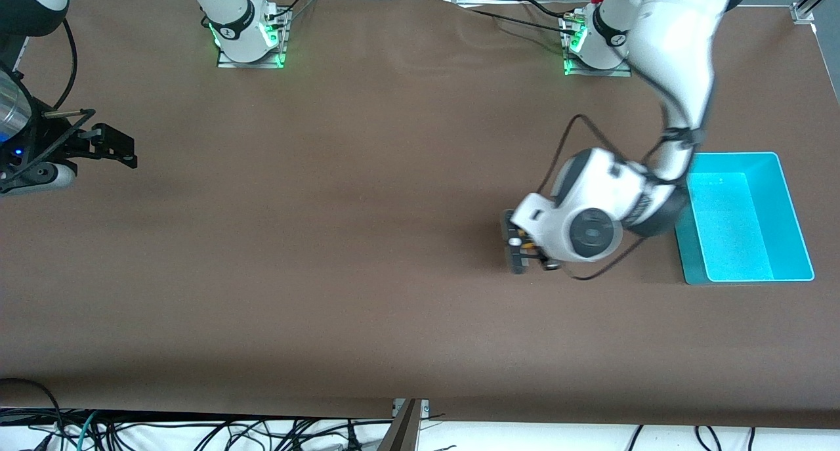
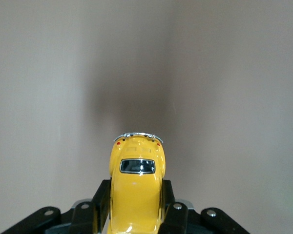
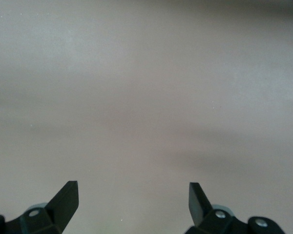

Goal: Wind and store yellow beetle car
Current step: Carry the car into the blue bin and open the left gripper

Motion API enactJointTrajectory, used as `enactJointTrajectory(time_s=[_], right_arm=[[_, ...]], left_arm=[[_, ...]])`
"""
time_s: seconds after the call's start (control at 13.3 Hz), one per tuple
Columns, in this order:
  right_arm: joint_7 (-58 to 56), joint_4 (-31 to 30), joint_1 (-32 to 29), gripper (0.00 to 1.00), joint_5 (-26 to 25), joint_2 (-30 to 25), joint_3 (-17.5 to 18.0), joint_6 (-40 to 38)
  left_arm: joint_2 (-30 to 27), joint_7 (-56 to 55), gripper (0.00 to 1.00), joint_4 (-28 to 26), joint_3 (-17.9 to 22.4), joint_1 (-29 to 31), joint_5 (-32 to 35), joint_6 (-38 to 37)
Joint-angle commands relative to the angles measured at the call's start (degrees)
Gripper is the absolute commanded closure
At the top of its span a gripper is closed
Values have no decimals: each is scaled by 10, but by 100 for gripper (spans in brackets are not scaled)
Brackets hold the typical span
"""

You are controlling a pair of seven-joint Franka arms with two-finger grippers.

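The yellow beetle car (image 2: 136,187) sits between my left gripper's (image 2: 136,207) black fingers, which are shut on its sides, its chrome bumper pointing away from the wrist. In the front view my left gripper (image 1: 518,244) is well above the brown table beside the cyan bin (image 1: 794,221), and only a sliver of the yellow car (image 1: 523,236) shows under the wrist. The wheels do not touch the table. My right gripper (image 1: 121,150) waits open and empty over the right arm's end of the table, and its wrist view (image 3: 133,195) shows only bare table.
The cyan bin holds nothing. The left arm's elbow and a black cable (image 1: 577,126) hang over the table beside the bin. The table's front edge (image 1: 420,411) has loose cables below it.
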Motion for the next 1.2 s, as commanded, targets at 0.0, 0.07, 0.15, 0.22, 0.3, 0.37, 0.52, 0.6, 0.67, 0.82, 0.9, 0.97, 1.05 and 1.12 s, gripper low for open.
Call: enactJointTrajectory(time_s=[0.0, 0.07, 0.15, 0.22, 0.3, 0.37, 0.52, 0.6, 0.67, 0.82, 0.9, 0.97, 1.05, 1.12], right_arm=[[6, -12, -5, 0, 11, -11, -1, -6], [6, -12, -5, 0, 10, -11, -1, -6], [6, -12, -6, 0, 10, -10, -1, -6], [6, -12, -7, 0, 10, -10, -1, -6], [6, -12, -7, 0, 11, -7, -1, -6], [6, -12, -7, 0, 11, -7, -1, -6], [6, -12, -6, 0, 11, -7, -1, -6], [6, -12, -6, 0, 11, -7, -1, -6], [6, -12, -5, 0, 11, -7, 0, -6], [6, -12, -4, 0, 11, -7, 0, -6], [6, -12, -4, 0, 11, -7, 0, -6], [6, -12, -5, 0, 12, -7, 0, -6], [6, -12, -4, 0, 12, -7, 0, -6], [6, -12, -4, 0, 12, -7, 0, -6]], left_arm=[[-63, 23, 82, -23, -6, 52, 43, -106], [-78, 53, 83, -24, -6, 61, 69, -139], [-95, 84, 84, -30, -6, 78, 88, -168], [-115, 111, 84, -54, -6, 103, 91, -177], [-136, 139, 84, -89, -6, 134, 91, -175], [-149, 166, 86, -126, -6, 167, 91, -172], [-183, 225, 90, -200, -7, 226, 101, -130], [-203, 264, 90, -240, -8, 247, 123, -93], [-220, 290, 90, -275, -8, 275, 128, -53], [-224, 332, 93, -318, -8, 318, 142, 35], [-220, 345, 93, -333, -8, 337, 151, 72], [-220, 349, 93, -355, -8, 354, 151, 111], [-219, 350, 93, -380, -8, 366, 151, 145], [-219, 361, 92, -406, -9, 387, 151, 174]])
